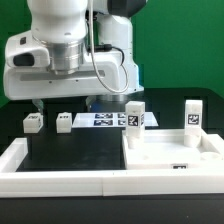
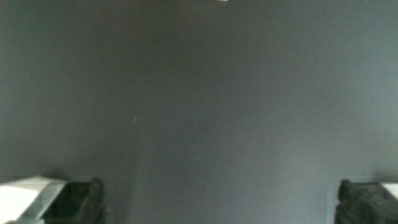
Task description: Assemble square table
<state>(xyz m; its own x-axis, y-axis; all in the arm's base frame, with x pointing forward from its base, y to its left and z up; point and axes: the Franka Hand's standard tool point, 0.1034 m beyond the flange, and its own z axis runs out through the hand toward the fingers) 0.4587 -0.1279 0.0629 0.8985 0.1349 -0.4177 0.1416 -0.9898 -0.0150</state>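
Green wall behind, black bench [image 1: 70, 152] below. On my wrist feed the claw [image 2: 214, 203] is spread wide over bare dark surface, fingertips [image 2: 64, 200] at the frame's corners, gripping nothing. The white plastic square slab with raised rim [image 1: 172, 152] lies at the exterior view's right. One upright white block leg [image 1: 134, 114] and a second upright leg [image 1: 192, 116] stand at its far edge. Two small legs [image 1: 32, 122] sit towards the left.

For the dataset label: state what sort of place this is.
Most likely a robotics lab bench rigged for assembly trials: a Panda arm over a black work surface fenced by a white border wall, a plain green backdrop, and a white table leg bearing a black-and-white tag.
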